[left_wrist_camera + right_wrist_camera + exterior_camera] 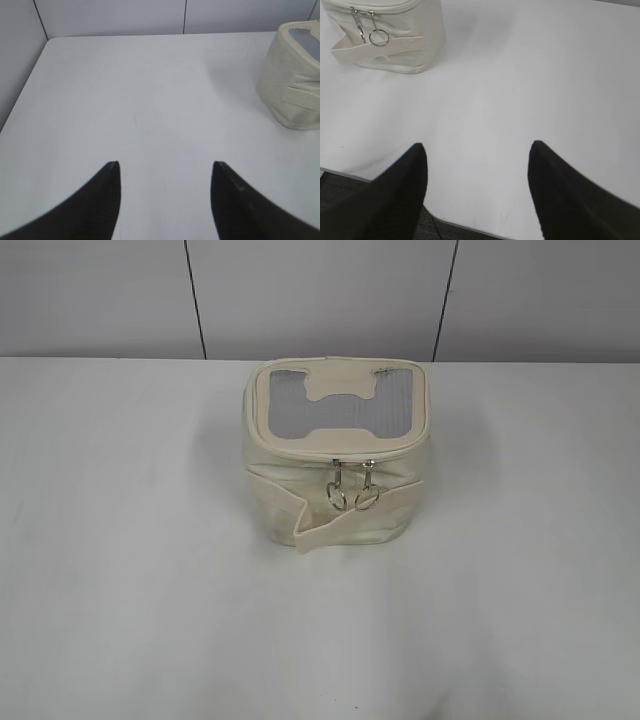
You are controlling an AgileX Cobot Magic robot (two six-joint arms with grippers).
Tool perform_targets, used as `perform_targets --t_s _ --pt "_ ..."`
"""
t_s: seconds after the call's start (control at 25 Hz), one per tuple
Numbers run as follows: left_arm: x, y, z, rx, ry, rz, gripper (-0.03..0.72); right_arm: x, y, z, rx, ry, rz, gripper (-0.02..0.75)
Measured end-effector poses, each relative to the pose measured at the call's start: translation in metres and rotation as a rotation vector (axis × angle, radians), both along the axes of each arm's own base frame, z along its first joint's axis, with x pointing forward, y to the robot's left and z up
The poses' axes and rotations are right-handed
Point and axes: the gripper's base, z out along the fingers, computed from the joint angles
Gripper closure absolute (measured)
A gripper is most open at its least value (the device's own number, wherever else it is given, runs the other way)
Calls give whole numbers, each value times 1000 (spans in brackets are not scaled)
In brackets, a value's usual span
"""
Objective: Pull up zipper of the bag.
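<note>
The cream-beige bag [335,455] stands upright in the middle of the white table, its grey mesh window facing up and a wide strap across its front. The zipper [340,454] runs round the top panel's rim. Its two silver ring pulls [351,492] hang side by side at the front. The bag also shows at the right edge of the left wrist view [295,75] and at the top left of the right wrist view [390,35]. My left gripper [165,167] is open and empty, far left of the bag. My right gripper [476,150] is open and empty over the table's near edge. Neither gripper shows in the exterior view.
The white table [120,590] spreads around the bag. Grey wall panels [320,295] stand behind it. The table's near edge and dark floor [350,187] show under my right gripper. The table's left edge meets a wall in the left wrist view [20,100].
</note>
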Motion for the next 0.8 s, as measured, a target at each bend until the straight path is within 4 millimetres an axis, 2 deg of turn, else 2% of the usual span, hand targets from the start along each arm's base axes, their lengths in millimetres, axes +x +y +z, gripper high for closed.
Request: perform_targets --t_s 0.8 --pt "0 -1 0 -8 1 -6 279 0 0 0 1 -1 0 234"
